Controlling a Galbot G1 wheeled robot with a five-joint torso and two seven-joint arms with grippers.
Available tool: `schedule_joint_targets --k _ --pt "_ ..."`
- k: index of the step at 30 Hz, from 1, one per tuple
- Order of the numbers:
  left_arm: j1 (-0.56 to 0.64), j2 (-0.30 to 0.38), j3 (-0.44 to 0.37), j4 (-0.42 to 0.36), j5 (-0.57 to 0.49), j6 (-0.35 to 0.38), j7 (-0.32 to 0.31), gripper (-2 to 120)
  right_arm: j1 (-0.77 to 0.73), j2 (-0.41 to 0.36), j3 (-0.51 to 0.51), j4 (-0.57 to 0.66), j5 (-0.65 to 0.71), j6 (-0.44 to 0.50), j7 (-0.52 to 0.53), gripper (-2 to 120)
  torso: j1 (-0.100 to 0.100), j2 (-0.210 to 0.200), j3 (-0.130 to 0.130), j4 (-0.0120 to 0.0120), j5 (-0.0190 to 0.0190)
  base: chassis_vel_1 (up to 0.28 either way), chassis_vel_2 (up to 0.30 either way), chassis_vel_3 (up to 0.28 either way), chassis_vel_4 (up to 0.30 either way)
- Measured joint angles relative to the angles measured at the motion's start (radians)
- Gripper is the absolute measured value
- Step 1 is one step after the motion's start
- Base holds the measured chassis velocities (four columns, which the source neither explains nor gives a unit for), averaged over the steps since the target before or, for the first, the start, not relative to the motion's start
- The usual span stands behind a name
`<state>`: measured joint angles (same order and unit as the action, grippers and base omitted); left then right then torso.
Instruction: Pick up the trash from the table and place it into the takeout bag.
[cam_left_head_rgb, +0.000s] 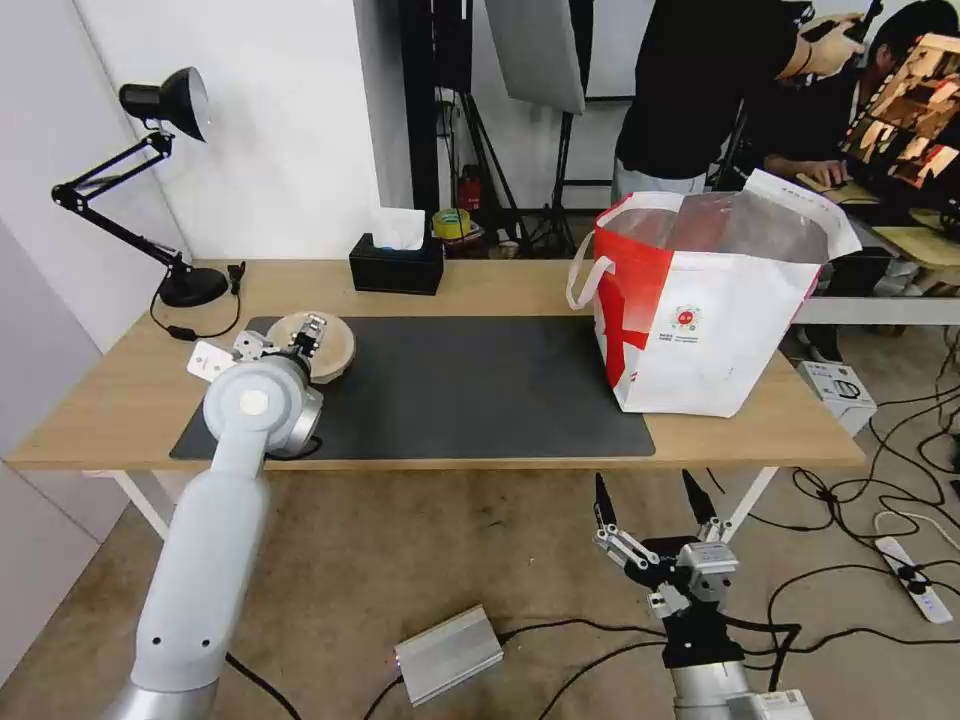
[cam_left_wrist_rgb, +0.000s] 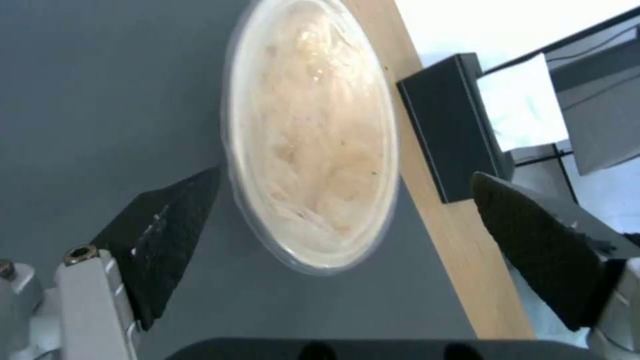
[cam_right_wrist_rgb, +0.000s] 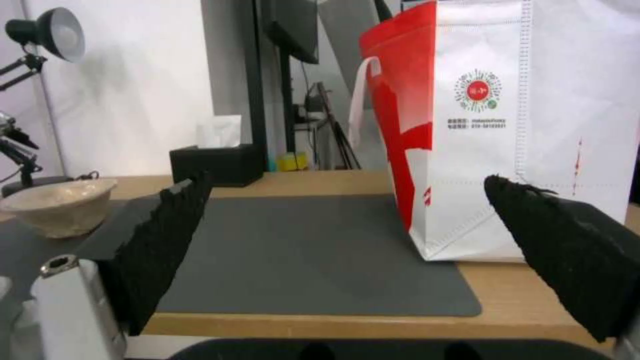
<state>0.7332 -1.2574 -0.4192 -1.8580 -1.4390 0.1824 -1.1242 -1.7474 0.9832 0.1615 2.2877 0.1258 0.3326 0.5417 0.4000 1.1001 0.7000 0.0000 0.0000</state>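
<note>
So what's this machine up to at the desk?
It is clearing rubbish into a bag. The left gripper hangs open above a small beige paper bowl at the far-left corner of the dark grey mat on the light-wood table, fingers either side, not yet gripping. The big white takeout bag with a red side panel stands open at the table's right end. The right gripper waits open, low before the table.

Robotics lab or studio workspace: light-wood desk (cam_left_head_rgb: 480, 285) with dark grey mat (cam_left_head_rgb: 470, 385) and black desk lamp (cam_left_head_rgb: 150, 180) at far left, light stands and tripods (cam_left_head_rgb: 500, 150) against the far white wall, loose cables and power strip (cam_left_head_rgb: 915, 580) on bare floor at right.
</note>
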Motion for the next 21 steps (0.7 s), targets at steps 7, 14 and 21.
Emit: schedule_joint_targets --k 7,14,21 --pt "0.0 0.004 -0.008 0.0 0.001 -0.006 -0.003 100 0.0 0.0 0.0 0.0 0.0 0.0 0.0 100 0.0 0.0 0.0 0.0 0.0 0.0 0.0 0.0 0.0" --pt "-0.018 -0.001 -0.001 0.032 0.004 -0.007 -0.011 100 0.0 0.0 0.0 0.0 0.0 0.0 0.0 100 0.0 0.0 0.0 0.0 -0.0001 0.0 0.0 0.0 0.0" --pt "-0.045 -0.008 0.018 0.084 0.023 -0.007 -0.029 100 0.0 0.0 0.0 0.0 0.0 0.0 0.0 100 0.0 0.0 0.0 0.0 0.0 0.0 0.0 0.0 0.0"
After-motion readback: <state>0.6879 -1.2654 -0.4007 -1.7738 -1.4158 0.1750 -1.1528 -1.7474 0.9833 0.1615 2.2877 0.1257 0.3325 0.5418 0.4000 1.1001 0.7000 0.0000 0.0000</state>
